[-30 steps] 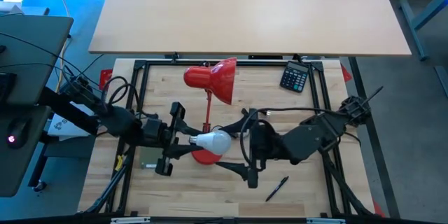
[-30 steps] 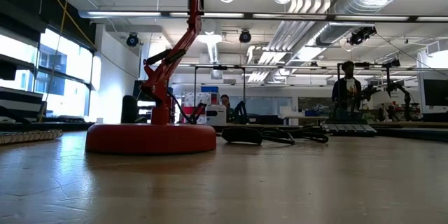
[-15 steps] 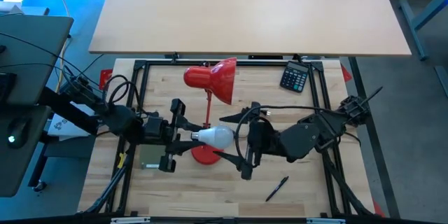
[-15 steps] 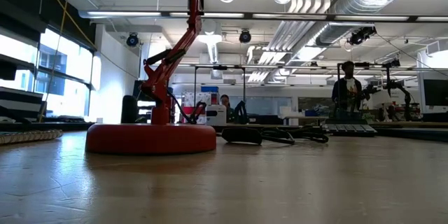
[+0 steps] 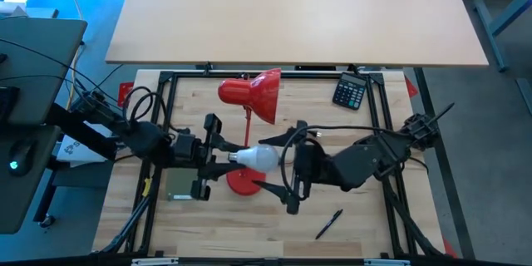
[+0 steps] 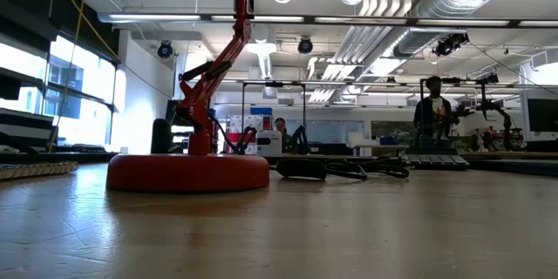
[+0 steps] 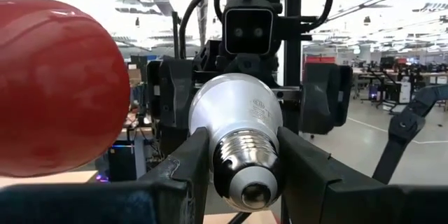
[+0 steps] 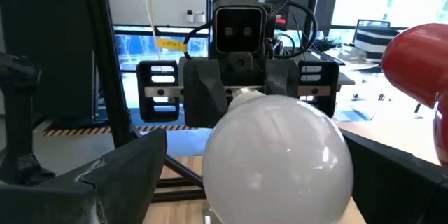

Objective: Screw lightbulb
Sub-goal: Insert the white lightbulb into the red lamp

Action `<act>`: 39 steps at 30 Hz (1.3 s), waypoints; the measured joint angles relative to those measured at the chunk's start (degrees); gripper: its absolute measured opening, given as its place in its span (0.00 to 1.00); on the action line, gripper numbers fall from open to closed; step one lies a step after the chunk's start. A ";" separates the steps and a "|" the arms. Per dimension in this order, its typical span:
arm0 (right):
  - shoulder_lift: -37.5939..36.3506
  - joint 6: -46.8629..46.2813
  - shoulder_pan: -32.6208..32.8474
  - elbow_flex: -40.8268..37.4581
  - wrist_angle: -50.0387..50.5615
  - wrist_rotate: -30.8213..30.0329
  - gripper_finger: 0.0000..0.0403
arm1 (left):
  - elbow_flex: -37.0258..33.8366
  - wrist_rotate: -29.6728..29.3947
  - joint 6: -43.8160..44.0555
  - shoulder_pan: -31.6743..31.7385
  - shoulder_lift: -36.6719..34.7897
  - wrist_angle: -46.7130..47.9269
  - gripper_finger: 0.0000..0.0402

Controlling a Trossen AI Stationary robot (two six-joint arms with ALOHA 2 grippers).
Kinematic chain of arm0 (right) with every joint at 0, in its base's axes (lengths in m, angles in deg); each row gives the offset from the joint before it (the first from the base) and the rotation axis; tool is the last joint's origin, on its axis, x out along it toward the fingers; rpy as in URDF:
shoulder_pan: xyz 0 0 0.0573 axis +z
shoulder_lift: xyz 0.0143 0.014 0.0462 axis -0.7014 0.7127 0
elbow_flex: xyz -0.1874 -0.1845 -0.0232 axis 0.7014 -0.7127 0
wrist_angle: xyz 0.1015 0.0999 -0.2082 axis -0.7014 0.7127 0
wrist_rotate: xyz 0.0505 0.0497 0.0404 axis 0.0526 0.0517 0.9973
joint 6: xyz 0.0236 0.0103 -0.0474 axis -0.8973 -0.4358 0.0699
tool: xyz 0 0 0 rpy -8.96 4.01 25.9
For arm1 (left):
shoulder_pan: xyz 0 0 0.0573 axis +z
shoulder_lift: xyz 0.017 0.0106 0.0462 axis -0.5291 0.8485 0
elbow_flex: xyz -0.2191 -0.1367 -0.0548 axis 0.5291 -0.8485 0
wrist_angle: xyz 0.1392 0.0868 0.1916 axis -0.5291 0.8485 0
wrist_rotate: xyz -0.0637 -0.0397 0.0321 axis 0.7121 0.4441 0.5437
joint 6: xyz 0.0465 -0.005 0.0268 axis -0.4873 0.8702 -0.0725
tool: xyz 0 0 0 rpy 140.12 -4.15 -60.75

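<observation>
White lightbulb [image 5: 257, 159] held in air over red lamp [image 5: 251, 96] base, worktop [image 5: 366, 224] below | my left claw [image 5: 221, 160] clenched on its screw base | my right claw [image 5: 281, 172] spread wide around the globe, not gripping.

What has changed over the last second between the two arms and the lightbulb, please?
The left gripper, shut on the lightbulb by its screw base, held it nearly still, moving it only slightly farther from the front edge. The right gripper closed in, its open jaws now flanking the bulb's globe without gripping. The red lamp, calculator and pen stayed put.
</observation>
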 joint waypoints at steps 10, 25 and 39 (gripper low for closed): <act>0.55 0.20 -1.05 0.00 -0.65 0.54 0.97 | 0.00 0.66 0.55 1.14 0.00 -0.15 0.30; 0.94 0.22 -1.65 0.00 -3.21 1.35 0.78 | 0.00 0.81 0.36 1.12 0.02 0.03 0.30; 0.92 1.25 -1.25 0.00 -1.71 1.30 0.75 | 0.00 0.68 -0.99 1.05 0.09 -2.62 0.30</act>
